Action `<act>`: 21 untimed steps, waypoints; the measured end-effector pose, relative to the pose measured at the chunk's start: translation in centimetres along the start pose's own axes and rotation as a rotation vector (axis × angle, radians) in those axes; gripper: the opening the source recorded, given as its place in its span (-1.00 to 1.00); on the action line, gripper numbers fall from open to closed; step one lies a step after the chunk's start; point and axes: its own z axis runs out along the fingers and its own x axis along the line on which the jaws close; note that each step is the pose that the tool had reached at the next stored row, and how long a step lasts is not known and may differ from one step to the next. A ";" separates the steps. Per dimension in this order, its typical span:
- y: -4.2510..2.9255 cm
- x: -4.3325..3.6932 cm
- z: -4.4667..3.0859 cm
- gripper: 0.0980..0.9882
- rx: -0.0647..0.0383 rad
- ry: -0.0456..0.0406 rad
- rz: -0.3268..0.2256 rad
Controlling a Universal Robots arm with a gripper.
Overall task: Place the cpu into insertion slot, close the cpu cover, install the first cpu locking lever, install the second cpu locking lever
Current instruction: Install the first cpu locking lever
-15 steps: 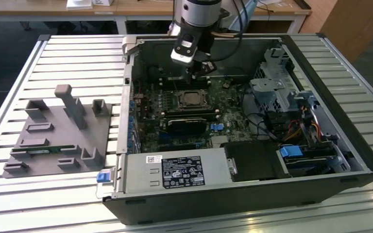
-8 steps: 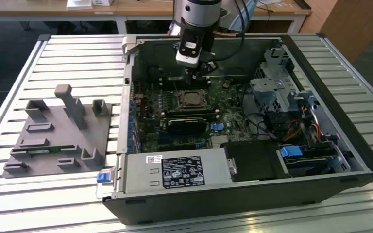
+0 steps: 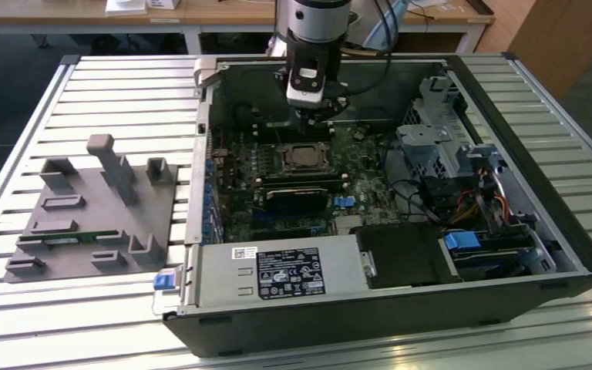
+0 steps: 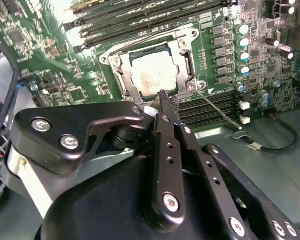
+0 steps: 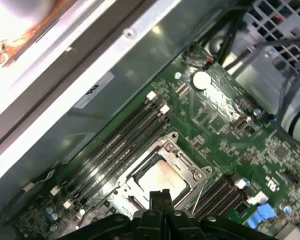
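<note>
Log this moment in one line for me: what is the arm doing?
gripper: jaws shut, empty, close beside cpu cover | cpu: seated, cover down over it | locking lever: one sticking out from cover, unlatched

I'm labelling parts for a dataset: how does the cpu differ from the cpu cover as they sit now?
The cpu is a solid, pale silvery square, while the cpu cover is a grey metal frame with a cut-out middle. The cpu cover is wider than the cpu. The cpu cover's bars lie along the cpu's edges, and the cpu shows through the opening. Both are square and lie flat.
</note>
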 end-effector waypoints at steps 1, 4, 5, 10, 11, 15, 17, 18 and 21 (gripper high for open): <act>0.00 0.00 0.01 -0.98 -0.002 0.0027 -0.013; -0.01 0.00 0.05 -0.98 -0.011 0.0135 -0.051; -0.01 0.00 0.06 -0.98 -0.013 0.0171 -0.064; -0.01 0.00 0.12 -0.98 -0.012 0.0257 -0.144; -0.01 0.00 0.14 -0.98 -0.011 0.0267 -0.163; -0.01 0.00 0.23 -0.98 -0.009 0.0296 -0.235; -0.01 0.00 0.28 -0.98 -0.008 0.0311 -0.271; -0.01 0.00 0.30 -0.98 -0.007 0.0319 -0.290; -0.01 0.00 0.34 -0.98 -0.005 0.0340 -0.344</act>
